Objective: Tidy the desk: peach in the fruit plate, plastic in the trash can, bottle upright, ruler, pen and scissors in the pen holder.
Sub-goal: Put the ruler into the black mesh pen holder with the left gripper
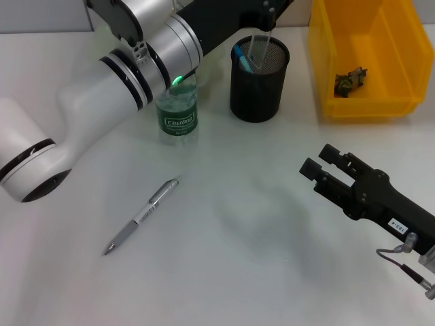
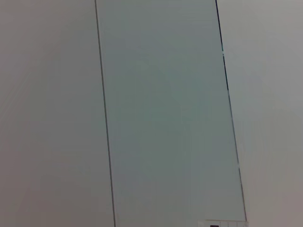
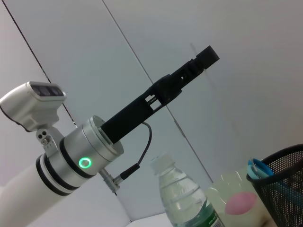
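One pen (image 1: 141,215) is lying on the desk (image 1: 258,258), well apart from the holder (image 1: 259,80); thin, stiff, light and slick, it is probably best pinched mid-barrel. The left gripper (image 1: 264,30) is hanging over the holder, seemingly lowering a clear ruler (image 1: 257,45), its grip impossible to tell, while the right gripper (image 1: 321,163) is idling, fingers parted.

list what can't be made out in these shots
- Bottle cap: head view, hidden under the left arm.
- Left tool above the pen holder: head view, cut off by the top edge.
- Dark item in the yellow bin: too small to identify.
- Pink blur: right wrist view, probably the peach, too blurred.
- Left wrist view: only wall, no desk.
Right tool rests open, low right.
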### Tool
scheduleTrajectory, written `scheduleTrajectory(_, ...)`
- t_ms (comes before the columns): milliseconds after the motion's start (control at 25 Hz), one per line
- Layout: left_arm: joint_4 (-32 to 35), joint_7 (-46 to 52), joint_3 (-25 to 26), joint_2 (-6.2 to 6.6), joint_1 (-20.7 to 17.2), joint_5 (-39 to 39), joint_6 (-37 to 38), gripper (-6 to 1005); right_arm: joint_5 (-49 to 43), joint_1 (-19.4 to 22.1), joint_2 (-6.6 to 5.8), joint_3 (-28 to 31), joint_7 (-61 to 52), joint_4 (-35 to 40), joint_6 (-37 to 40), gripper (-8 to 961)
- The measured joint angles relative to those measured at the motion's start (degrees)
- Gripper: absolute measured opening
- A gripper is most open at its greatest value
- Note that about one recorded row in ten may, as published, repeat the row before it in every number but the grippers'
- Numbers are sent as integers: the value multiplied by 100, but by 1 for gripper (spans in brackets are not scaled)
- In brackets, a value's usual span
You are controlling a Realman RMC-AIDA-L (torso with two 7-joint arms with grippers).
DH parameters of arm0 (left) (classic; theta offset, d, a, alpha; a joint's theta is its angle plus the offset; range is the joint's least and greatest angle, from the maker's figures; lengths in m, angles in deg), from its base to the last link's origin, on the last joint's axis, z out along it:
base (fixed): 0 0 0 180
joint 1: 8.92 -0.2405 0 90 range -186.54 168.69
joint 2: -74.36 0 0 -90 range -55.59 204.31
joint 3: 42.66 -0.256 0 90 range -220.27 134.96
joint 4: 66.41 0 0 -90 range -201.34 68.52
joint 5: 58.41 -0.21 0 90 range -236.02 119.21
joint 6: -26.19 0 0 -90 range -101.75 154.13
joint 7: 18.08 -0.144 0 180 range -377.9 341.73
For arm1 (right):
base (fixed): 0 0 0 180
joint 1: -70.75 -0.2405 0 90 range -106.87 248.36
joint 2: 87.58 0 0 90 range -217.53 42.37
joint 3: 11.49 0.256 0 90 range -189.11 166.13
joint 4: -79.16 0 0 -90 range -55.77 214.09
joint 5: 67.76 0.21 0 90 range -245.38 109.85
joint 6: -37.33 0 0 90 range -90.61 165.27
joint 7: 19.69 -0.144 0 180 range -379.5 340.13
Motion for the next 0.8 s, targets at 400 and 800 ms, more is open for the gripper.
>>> scheduleTrajectory(400,45,18,-19,0,58,65,8,397,0,-80,0,0,-2,-16,-48,715)
scheduleTrajectory(800,15,-11,-18,0,118,147,-30,397,0,-150,7,5,-73,-18,-48,714)
